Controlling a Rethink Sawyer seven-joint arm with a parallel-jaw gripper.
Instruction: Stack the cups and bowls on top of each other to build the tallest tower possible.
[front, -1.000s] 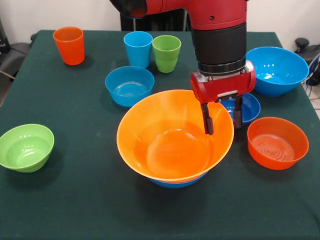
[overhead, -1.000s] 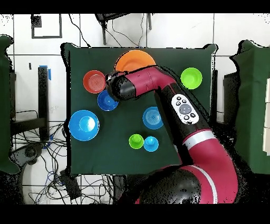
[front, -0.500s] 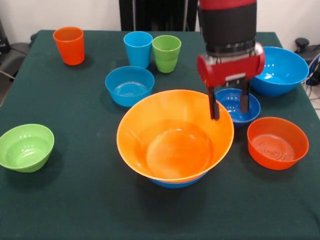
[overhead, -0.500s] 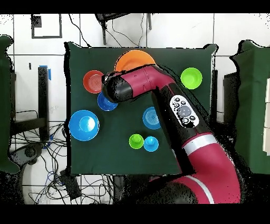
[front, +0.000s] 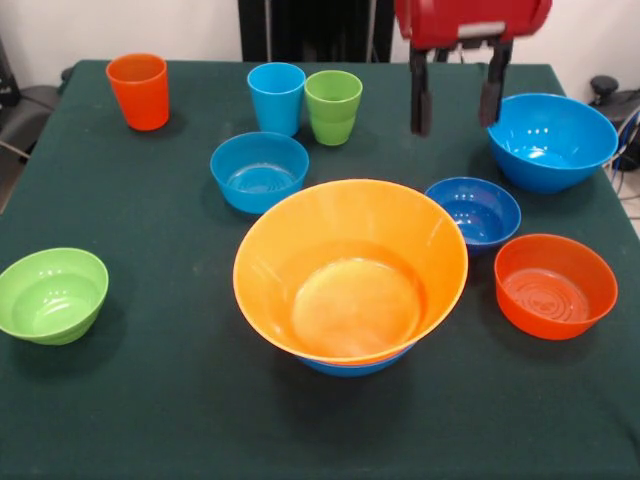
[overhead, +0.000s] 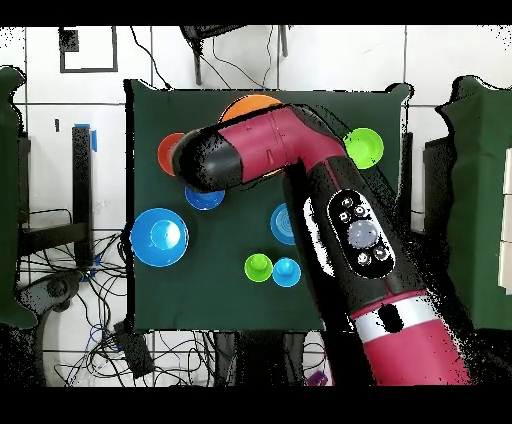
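Note:
The tower is a very large yellow-orange bowl (front: 350, 270) nested on a bright blue bowl (front: 350, 366) at the table's middle; its rim shows in the overhead view (overhead: 250, 102). My gripper (front: 455, 98) hangs open and empty high above the tower's right rim, near the small dark blue bowl (front: 473, 210) and left of the second large bright blue bowl (front: 553, 140). Orange cup (front: 138, 90), light blue cup (front: 276, 97) and lime green cup (front: 333, 105) stand at the back. The medium light blue bowl (front: 259, 170), orange bowl (front: 555, 285) and lime green bowl (front: 52, 295) stand apart.
The dark green table (front: 150, 400) holds everything. In the overhead view my arm (overhead: 300, 170) covers the gripper, the orange cup and much of the middle; the large blue bowl (overhead: 159, 237) and green bowl (overhead: 363, 147) show beside it.
My gripper has risen from the yellow-orange bowl's right rim, open and empty. The bowls and cups have not moved.

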